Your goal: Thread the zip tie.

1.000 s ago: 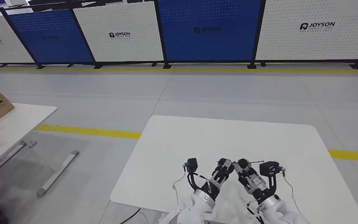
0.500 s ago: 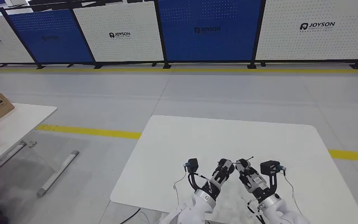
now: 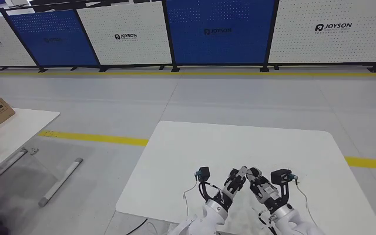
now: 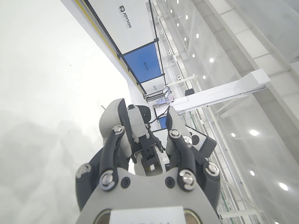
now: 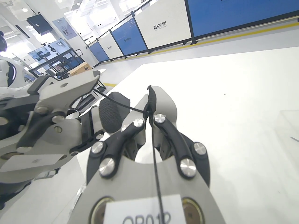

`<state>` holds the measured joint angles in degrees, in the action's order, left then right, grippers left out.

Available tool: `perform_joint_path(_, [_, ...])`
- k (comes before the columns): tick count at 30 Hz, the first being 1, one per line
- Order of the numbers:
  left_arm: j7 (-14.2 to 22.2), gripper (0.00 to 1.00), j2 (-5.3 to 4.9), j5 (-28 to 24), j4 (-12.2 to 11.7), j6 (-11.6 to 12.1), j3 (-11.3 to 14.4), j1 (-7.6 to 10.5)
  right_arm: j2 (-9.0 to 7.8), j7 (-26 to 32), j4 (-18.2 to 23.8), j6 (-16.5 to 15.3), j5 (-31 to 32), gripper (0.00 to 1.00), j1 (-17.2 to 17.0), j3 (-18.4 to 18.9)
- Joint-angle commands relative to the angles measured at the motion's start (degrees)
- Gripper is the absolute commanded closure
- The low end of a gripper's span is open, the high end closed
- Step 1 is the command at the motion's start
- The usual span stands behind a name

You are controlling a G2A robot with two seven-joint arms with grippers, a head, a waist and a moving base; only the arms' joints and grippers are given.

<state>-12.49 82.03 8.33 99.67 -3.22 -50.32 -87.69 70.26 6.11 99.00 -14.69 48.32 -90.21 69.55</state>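
A thin black plastic zip tie [image 5: 155, 164] was pinched in the right gripper [image 5: 148, 104], bent there, its two lengths angling apart.

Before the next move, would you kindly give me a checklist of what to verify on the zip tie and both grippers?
1. Right gripper holds the zip tie: ok, its jaws are shut on it.
2. Left gripper is ready to take the tie: ok, its jaws stand apart.
3. The tie reaches the left gripper: ok, the strand runs from the right gripper across to it.
4. The strand lies inside the left jaws' gap: cannot tell.
5. The tie's head is located: cannot tell.
6. Both grippers are over the table: ok, close together near its near edge.
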Motion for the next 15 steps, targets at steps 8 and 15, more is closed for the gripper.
perform_joint_path(8, [-0.26,1.0,-0.02,1.19,0.11,-0.36,0.12,0.06,0.03,0.08,0.3,0.51,0.6,1.0,0.11,-0.2])
perform_joint_path(15, [-0.57,1.0,0.08,1.1,-0.13,-0.25,0.18,0.32,0.05,0.23,0.33,0.67,0.66,1.0,0.21,-0.27])
